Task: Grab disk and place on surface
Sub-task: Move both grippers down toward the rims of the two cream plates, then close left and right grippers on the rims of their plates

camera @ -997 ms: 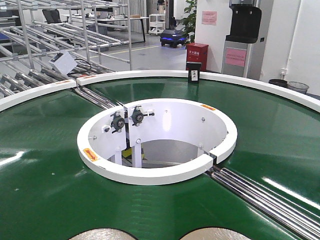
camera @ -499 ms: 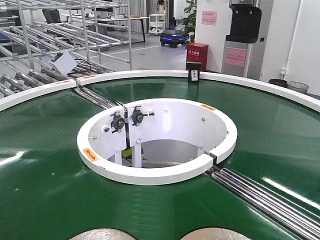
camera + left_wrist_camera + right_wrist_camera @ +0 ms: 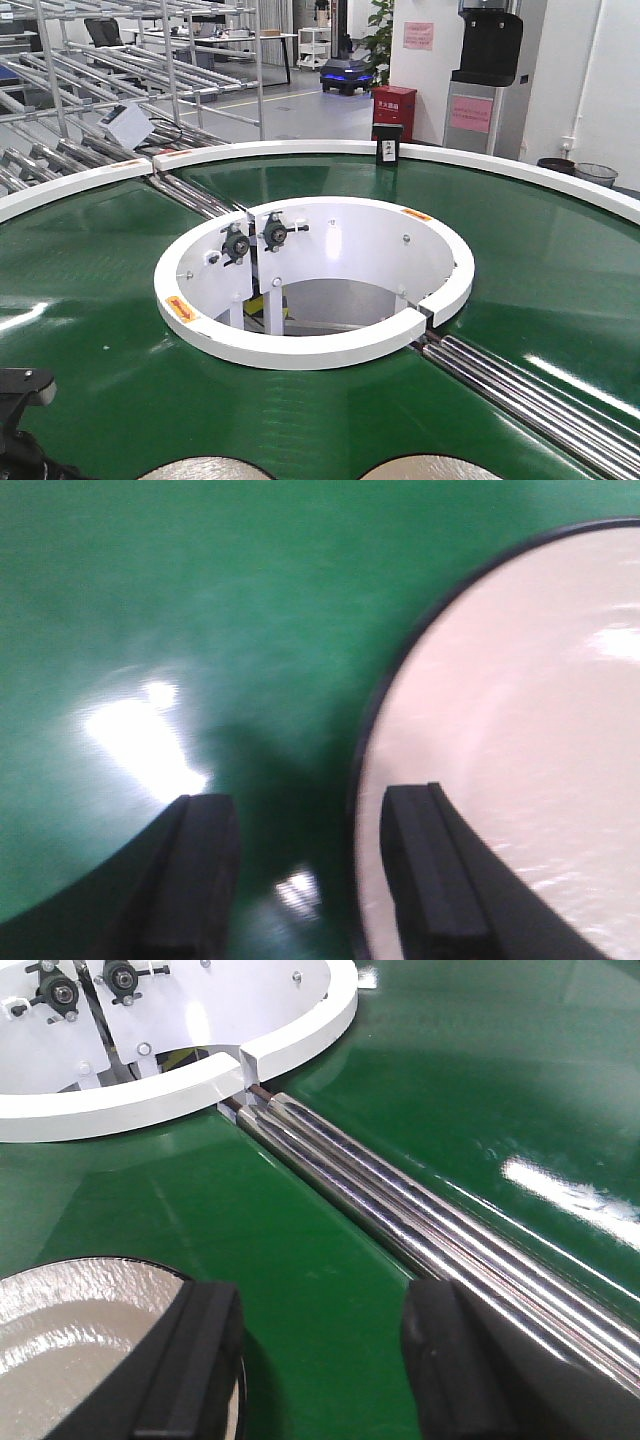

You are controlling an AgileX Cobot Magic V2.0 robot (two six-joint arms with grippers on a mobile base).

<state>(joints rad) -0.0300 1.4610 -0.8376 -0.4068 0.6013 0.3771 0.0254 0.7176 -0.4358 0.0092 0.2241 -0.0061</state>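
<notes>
Green conveyor belt (image 3: 90, 340) fills my front view, glossy under the lights, curving around a white inner ring (image 3: 300, 352) at the centre. Steel rollers (image 3: 540, 400) run from that ring out toward 4 o'clock. At 12 o'clock a small black box (image 3: 388, 146) stands on the white outer rim (image 3: 270, 150), and behind it I see metal racks (image 3: 150, 60), a blue cart (image 3: 345, 73) and a red cabinet (image 3: 394, 107).

Two pale disks lie flat on the belt at the bottom edge, both cut off by the frame: the left disk (image 3: 205, 468) at about 7 o'clock and the right disk (image 3: 430, 467) at about 5 o'clock. A dark part of the left arm (image 3: 20, 425) shows in the 8 o'clock corner.

From the left wrist, the left gripper (image 3: 315, 880) is spread wide and grasps nothing. It straddles the dark edge of the left disk (image 3: 520, 760): one finger over the cream face, the other over bare green belt at 7 o'clock. That picture is blurred, so I cannot tell whether the fingers touch anything.

From the right wrist, the right gripper (image 3: 330, 1370) is likewise released, holding nothing. The right disk (image 3: 80, 1330) sits at 8 o'clock with its rim passing behind the nearer finger, and green belt shows between the fingers. The rollers (image 3: 400, 1200) cross toward 4 o'clock.
</notes>
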